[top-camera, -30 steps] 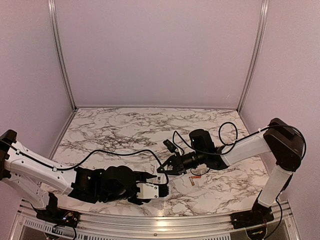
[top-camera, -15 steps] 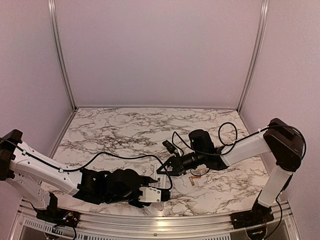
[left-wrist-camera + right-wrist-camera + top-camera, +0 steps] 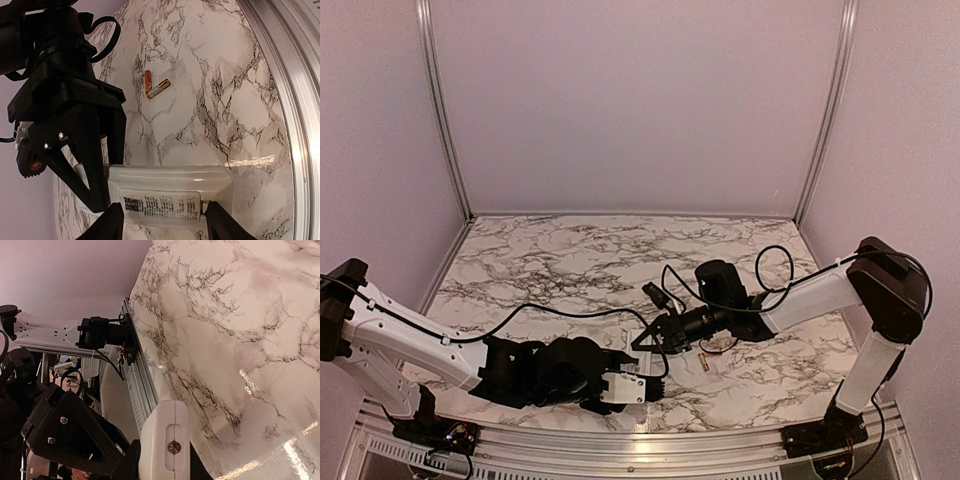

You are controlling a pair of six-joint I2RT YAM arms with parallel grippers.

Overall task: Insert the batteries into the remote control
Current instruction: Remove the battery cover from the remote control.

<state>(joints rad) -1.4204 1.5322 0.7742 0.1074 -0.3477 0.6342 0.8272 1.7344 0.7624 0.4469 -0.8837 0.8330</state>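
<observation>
The light, stiff, slick-shelled remote control (image 3: 165,197) sits at the worktop's (image 3: 570,260) near edge, near the left tool's part-open fingers, the right tool (image 3: 102,182) seemingly pinching one end; the small, roll-prone batteries (image 3: 155,86), loose nearby, want nipping mid-barrel.

I work in a lab test booth: plain lilac wall panels (image 3: 640,100) in metal rails (image 3: 826,110) box in my marble-print table (image 3: 570,250), and loose black cables (image 3: 560,308) trail across its top.
</observation>
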